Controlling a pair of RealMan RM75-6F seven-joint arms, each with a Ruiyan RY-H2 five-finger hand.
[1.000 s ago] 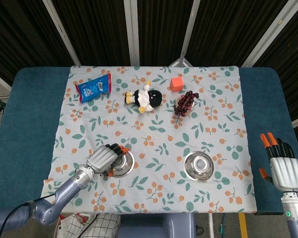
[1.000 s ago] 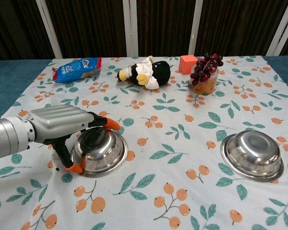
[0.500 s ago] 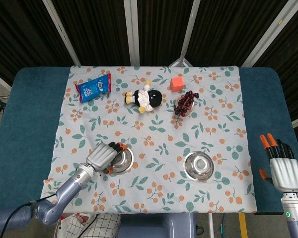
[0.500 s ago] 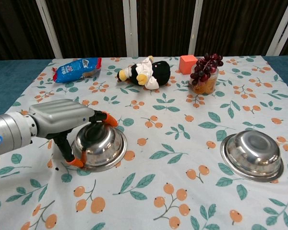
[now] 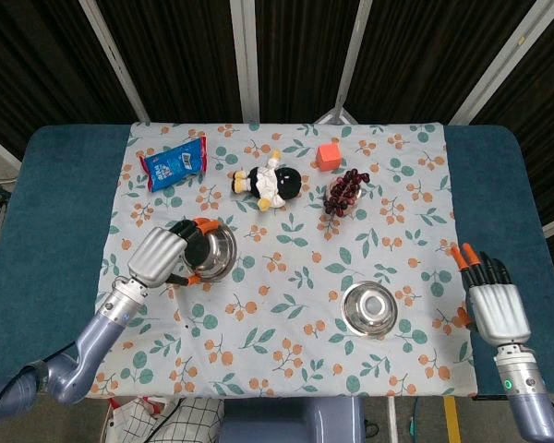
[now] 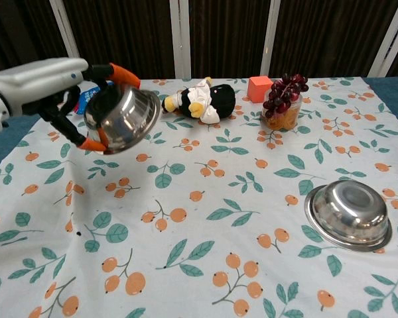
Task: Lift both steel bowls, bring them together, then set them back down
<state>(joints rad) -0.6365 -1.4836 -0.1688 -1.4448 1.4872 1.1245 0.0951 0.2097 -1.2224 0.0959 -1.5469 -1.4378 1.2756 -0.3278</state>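
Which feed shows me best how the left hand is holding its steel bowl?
The chest view: the left hand and its tilted steel bowl show large and from the side, clear of the tablecloth, fingertips on the rim. The head view looks down on it, small, the hand covering part.

Robot lab/test rig — table (image 5: 46, 203) w/ floral cloth (image 5: 286, 268), dark slatted backdrop (image 5: 175, 55), staged props — plush toy (image 5: 268, 183), snack bag (image 5: 174, 164)

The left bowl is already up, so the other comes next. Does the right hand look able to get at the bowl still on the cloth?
Probably yes. The right hand is open beside the second bowl, with only bare cloth between them.
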